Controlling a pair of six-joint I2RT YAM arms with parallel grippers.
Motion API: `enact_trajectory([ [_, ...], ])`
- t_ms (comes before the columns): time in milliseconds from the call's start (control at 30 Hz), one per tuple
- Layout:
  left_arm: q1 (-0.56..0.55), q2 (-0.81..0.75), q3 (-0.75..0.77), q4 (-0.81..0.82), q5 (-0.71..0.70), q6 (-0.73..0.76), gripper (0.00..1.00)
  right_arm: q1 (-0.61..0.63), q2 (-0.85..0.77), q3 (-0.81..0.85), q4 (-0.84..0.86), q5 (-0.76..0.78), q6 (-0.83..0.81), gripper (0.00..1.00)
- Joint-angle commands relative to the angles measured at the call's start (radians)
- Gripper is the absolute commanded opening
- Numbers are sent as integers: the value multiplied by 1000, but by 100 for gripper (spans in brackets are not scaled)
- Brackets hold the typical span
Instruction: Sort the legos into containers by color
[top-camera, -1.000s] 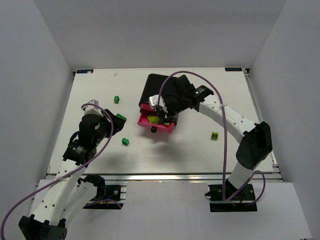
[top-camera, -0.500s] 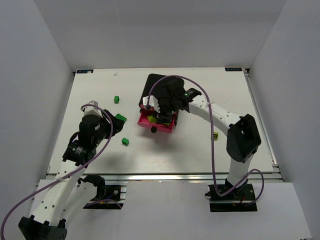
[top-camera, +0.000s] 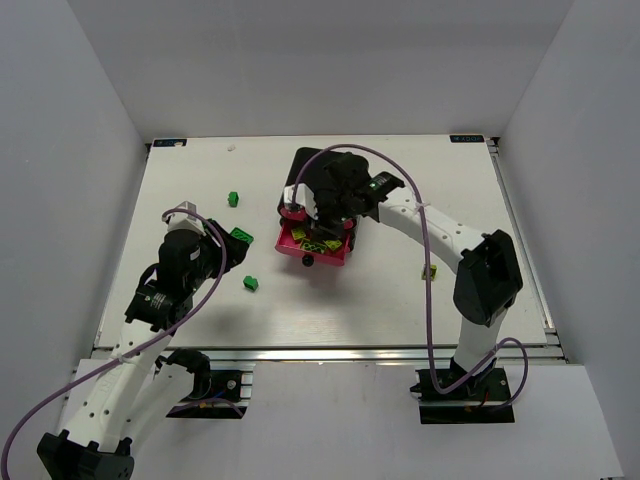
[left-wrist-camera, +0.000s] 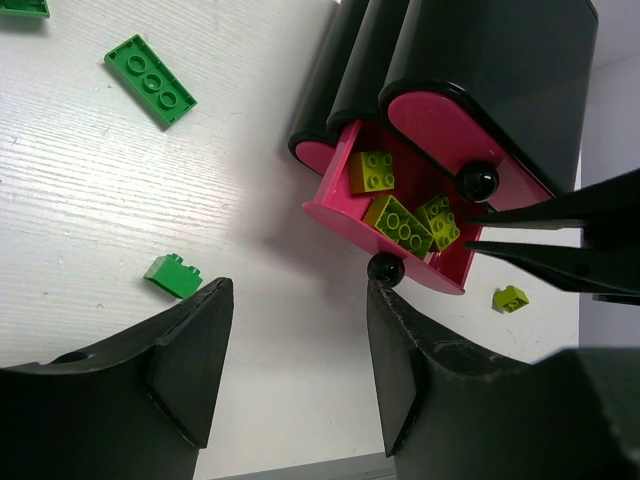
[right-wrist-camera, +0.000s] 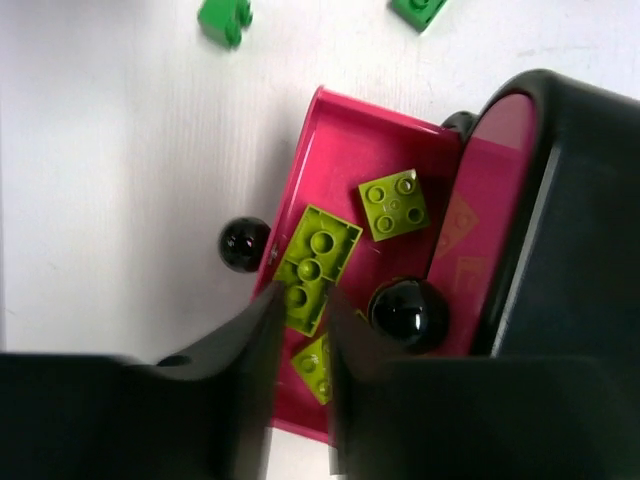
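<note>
The containers are pink drawers in a black casing (top-camera: 308, 168). The lowest drawer (top-camera: 338, 257) is pulled out. Three yellow-green legos lie in it: a long one (right-wrist-camera: 318, 258), a square one (right-wrist-camera: 396, 205) and one half hidden (right-wrist-camera: 314, 366). My right gripper (right-wrist-camera: 305, 315) hangs low over this drawer, open by a narrow gap that straddles the long brick's end, and nothing is gripped. Beside the drawer my left gripper (left-wrist-camera: 295, 345) stands open and empty over the table. A small dark green lego (left-wrist-camera: 173, 277) lies just past its left finger.
A flat green lego (left-wrist-camera: 150, 80) and another green one (top-camera: 233, 198) lie left of the casing. A yellow-green lego (left-wrist-camera: 511, 298) rests on the table right of the drawer. Black knobs (right-wrist-camera: 244, 244) stick out from the drawer fronts. White walls enclose the table.
My right arm swung left and down over the open drawer, and its jaws have closed slightly. A yellow-green brick now lies flat in the drawer. The left arm has stayed still.
</note>
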Motion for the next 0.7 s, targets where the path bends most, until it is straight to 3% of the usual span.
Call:
enact_trajectory([
  [0, 3, -3, 17, 4, -7, 8, 66, -17, -79, 70, -35, -42, 56, 23],
  [67, 3, -6, 11, 8, -7, 7, 65, -32, -135, 38, -53, -67, 97, 0],
  [200, 3, -11, -6, 27, -1, 1, 62, -121, -270, -135, -64, -81, 203, 0],
  [367, 3, 2, -21, 48, 11, -1, 61, -233, -460, -393, -13, 218, 360, 0],
  [400, 3, 6, -22, 53, 14, 2, 61, -265, -474, -427, -16, 284, 381, 10],
  [467, 3, 21, -21, 61, 22, 7, 61, -293, -493, -492, -53, 372, 395, 47],
  [567, 3, 41, -19, 73, 31, 14, 61, -366, -510, -559, -93, 392, 429, 74],
  [667, 3, 55, -16, 87, 44, 19, 62, -406, -516, -626, -64, 441, 466, 76],
])
